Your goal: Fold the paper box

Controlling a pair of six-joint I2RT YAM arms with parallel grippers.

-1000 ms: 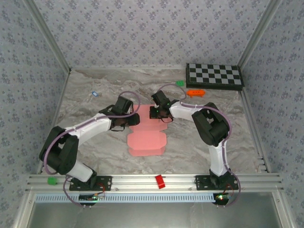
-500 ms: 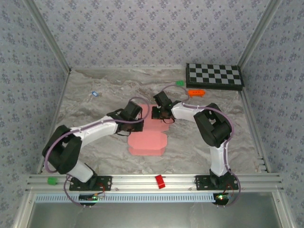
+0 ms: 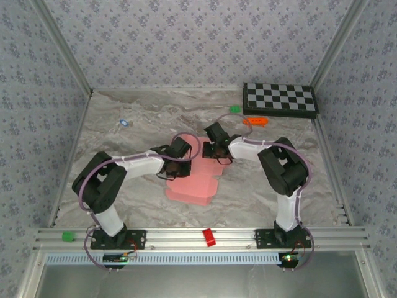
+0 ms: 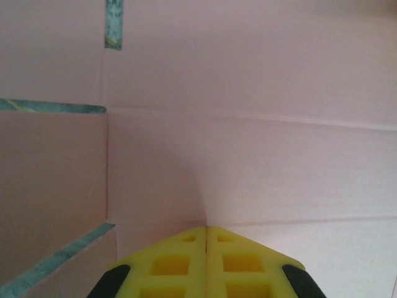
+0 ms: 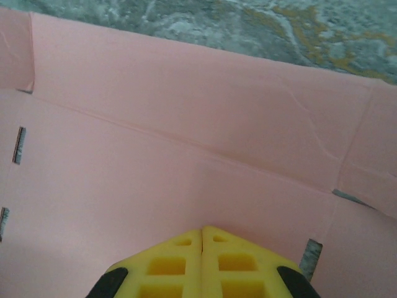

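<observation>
Left gripper point(image 4: 206, 228) and right gripper point(image 5: 202, 230), each pressed together, bear on the box point(image 3: 193, 185). We should push along a crease evenly so the sheet doesn't skew.

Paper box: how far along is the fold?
Barely begun. The paper box lies as a mostly flat die-cut sheet, creases showing but no wall standing. In hand: the left end effector and right end effector, both shut, press tips on its far panels. Left: raising every wall and flap.
</observation>
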